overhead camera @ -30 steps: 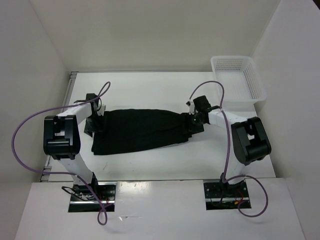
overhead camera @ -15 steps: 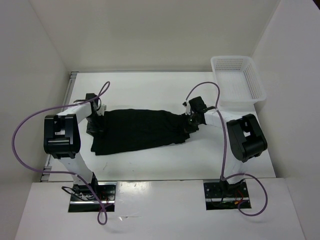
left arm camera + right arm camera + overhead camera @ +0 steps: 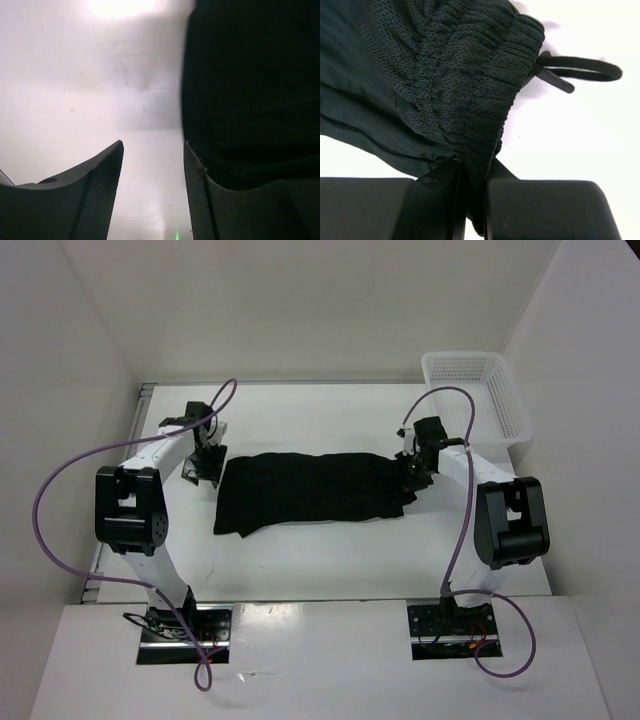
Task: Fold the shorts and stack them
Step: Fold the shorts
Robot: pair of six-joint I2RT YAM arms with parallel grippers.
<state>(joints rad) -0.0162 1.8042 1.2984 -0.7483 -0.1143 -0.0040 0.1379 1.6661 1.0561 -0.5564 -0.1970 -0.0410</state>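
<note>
Shorts (image 3: 310,492), top view: one black pair lying flat mid-table (image 3: 300,415) between left gripper (image 3: 207,462) and right gripper (image 3: 413,468); one white basket (image 3: 478,390) at far right. Left wrist: jaws apart over bare table, fabric edge beside one finger. Right wrist: jaws clamped on gathered waistband; one drawstring (image 3: 580,67) loop alongside.

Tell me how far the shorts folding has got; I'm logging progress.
Done: the shorts lie flat as one long strip, apparently folded leg over leg. In hand: the right gripper pinches the waistband; the left gripper stands open at the opposite end. Left: fold the strip shorter and stack it; the white basket holds no shorts.
</note>
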